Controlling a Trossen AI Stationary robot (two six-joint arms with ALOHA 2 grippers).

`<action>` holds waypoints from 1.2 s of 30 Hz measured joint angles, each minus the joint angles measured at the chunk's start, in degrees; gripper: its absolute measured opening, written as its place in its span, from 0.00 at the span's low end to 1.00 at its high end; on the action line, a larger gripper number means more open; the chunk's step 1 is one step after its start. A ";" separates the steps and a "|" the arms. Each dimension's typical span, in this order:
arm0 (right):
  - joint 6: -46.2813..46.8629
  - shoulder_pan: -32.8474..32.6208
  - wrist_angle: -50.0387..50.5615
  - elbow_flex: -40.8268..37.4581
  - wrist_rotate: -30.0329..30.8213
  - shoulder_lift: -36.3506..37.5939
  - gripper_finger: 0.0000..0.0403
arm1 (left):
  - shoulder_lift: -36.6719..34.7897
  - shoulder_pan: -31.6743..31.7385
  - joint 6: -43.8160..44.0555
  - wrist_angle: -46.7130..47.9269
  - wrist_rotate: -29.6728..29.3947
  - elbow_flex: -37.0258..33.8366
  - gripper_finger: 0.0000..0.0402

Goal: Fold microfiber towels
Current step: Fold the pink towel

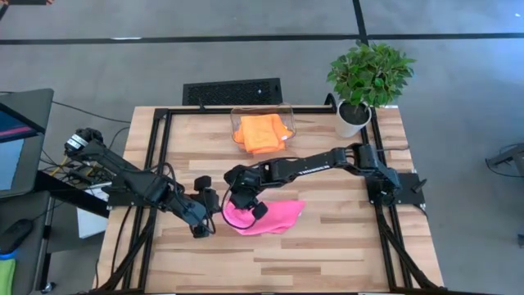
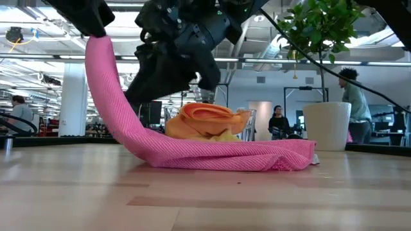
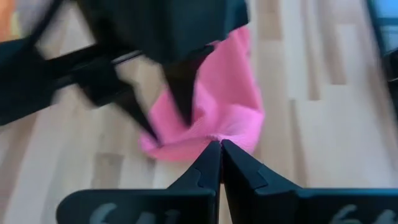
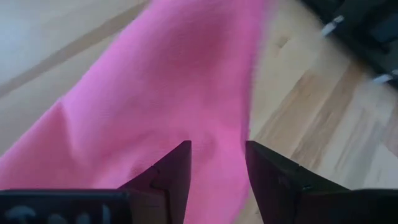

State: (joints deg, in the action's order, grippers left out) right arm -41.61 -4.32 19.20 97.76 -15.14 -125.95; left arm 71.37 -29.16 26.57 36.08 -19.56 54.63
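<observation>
Hot pink microfiber towel [image 1: 266, 217] lies mid-table, one end lifted. Left gripper [image 3: 220, 149], fingers pressed together, pinches that raised end. Right gripper [image 4: 217, 163] hangs over the towel with fingers apart, apparently gripping nothing, though motion blur obscures contact. Orange towels [image 1: 262, 133] rest in the clear plastic bin [image 1: 288, 111] beside a potted plant [image 1: 366, 82].

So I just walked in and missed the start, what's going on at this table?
The robot is folding towels. The left pincer is shut on one edge of the pink towel and holds it lifted, while the rest lies on the table. The right pincer, fingers apart, hangs just over the same towel. Orange towels sit in the clear bin at the far edge.
</observation>
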 joint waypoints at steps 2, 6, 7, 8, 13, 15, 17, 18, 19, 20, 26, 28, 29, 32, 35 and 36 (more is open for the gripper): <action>-1.94 -0.02 1.63 -0.02 -0.01 0.00 0.43 | 0.00 0.06 0.44 1.87 -1.74 0.00 0.00; -4.62 0.16 1.85 -0.07 0.23 0.00 0.43 | 0.00 0.08 2.07 3.60 -3.22 -0.02 0.00; -4.87 0.36 0.98 -0.09 0.24 0.00 0.43 | 0.00 0.07 2.05 3.50 -3.16 -0.02 0.00; -4.97 0.60 -0.15 -0.09 0.22 0.00 0.43 | 0.00 0.07 2.07 3.49 -3.00 -0.02 0.00; -4.93 2.32 -6.21 -0.09 0.20 0.01 0.43 | 0.00 0.26 2.73 3.45 -1.49 -0.02 0.00; -4.95 2.98 -6.86 -0.09 -0.01 0.02 0.43 | 0.00 0.27 2.71 3.41 -1.24 -0.02 0.00; -4.95 3.69 -6.78 -0.09 -2.45 0.02 0.43 | 0.00 0.28 2.68 3.45 -1.22 -0.02 0.00; -4.95 4.05 -6.81 -0.09 -4.96 0.02 0.43 | 0.00 0.30 2.68 3.45 -1.22 -0.02 0.00; -4.95 4.42 -6.86 -0.09 -7.74 0.02 0.43 | 0.00 0.44 2.52 3.45 -1.22 -0.02 0.00; -4.95 4.76 -6.84 -0.09 -10.24 0.02 0.43 | 0.00 0.59 2.33 3.43 -1.19 -0.02 0.00; -4.95 5.36 -7.93 -0.09 -14.15 0.02 0.43 | 0.00 2.17 0.91 3.45 -1.19 -0.02 0.00; -4.95 5.06 -8.60 -0.09 -14.99 0.02 0.43 | 0.00 2.78 0.08 3.45 -1.18 -0.02 0.00; -4.98 4.79 -8.65 -0.09 -15.02 0.02 0.43 | 0.00 3.04 -0.16 3.45 -1.17 -0.02 0.00; -5.40 4.39 -8.55 -0.11 -15.83 0.02 0.43 | 0.00 3.71 -0.44 3.45 -1.15 -0.02 0.00; -5.48 4.22 -8.57 -0.11 -17.55 0.02 0.43 | 0.00 4.28 -1.25 3.45 -1.17 -0.02 0.00; -5.56 4.22 -8.55 -0.11 -17.70 0.02 0.43 | 0.00 4.35 -1.53 3.45 -1.19 -0.02 0.00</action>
State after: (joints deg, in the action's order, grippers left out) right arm -47.18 -0.10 10.66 97.65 -32.84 -125.93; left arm 71.37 -24.81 25.04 39.53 -20.75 54.61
